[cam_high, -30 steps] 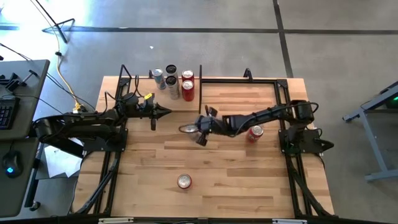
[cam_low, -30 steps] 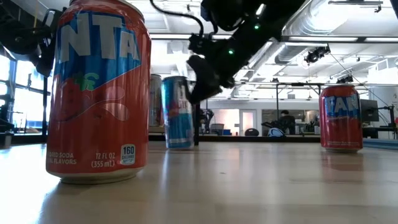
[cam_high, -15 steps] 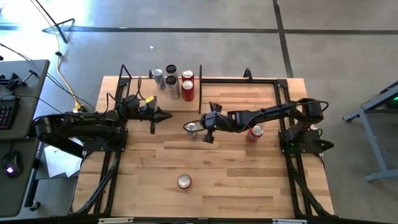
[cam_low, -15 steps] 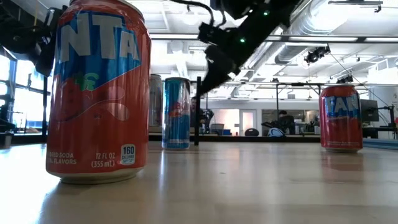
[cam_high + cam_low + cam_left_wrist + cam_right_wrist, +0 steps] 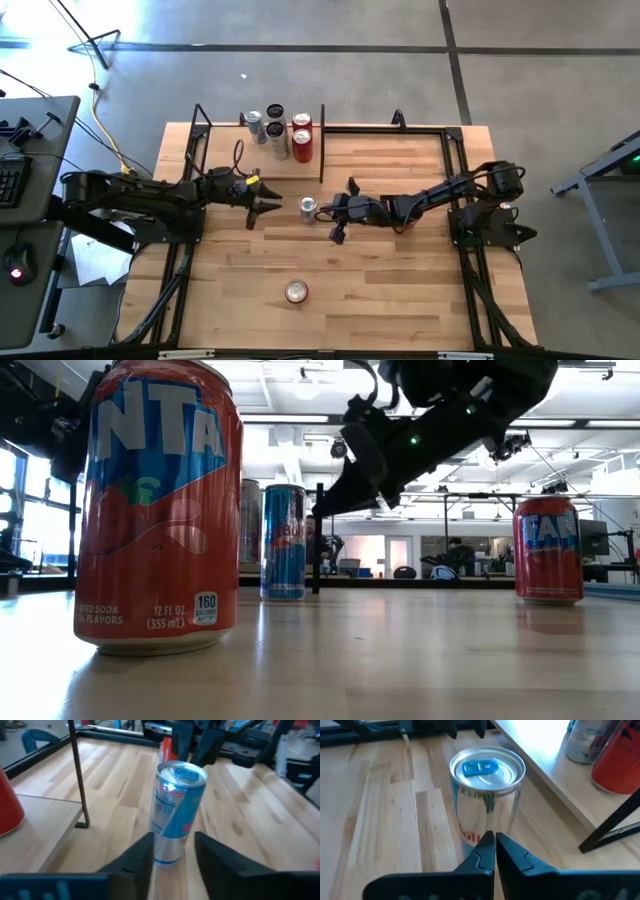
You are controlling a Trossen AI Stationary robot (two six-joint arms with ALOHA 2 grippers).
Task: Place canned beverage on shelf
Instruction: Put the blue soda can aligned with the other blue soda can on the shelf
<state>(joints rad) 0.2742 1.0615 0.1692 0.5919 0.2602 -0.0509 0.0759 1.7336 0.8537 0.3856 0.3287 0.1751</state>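
The slim blue-and-silver can (image 5: 308,207) stands upright on the slatted wooden counter (image 5: 380,290), near the middle and in front of the shelf (image 5: 262,160), not on it. It sits between the two grippers. The left gripper (image 5: 172,852) points at it from the left, its two dark fingers (image 5: 137,857) spread apart with the can's lower body just ahead of the gap; the fingers do not touch it. The right gripper (image 5: 495,851) faces the can from the other side, its fingers pressed together and holding nothing, tips just short of the can. On the shelf at the counter's far edge stand five cans in a cluster: a silver can (image 5: 254,121), two dark-topped ones (image 5: 275,112) and two red cans (image 5: 302,146). Another red can (image 5: 295,291) stands alone near the counter's front edge.
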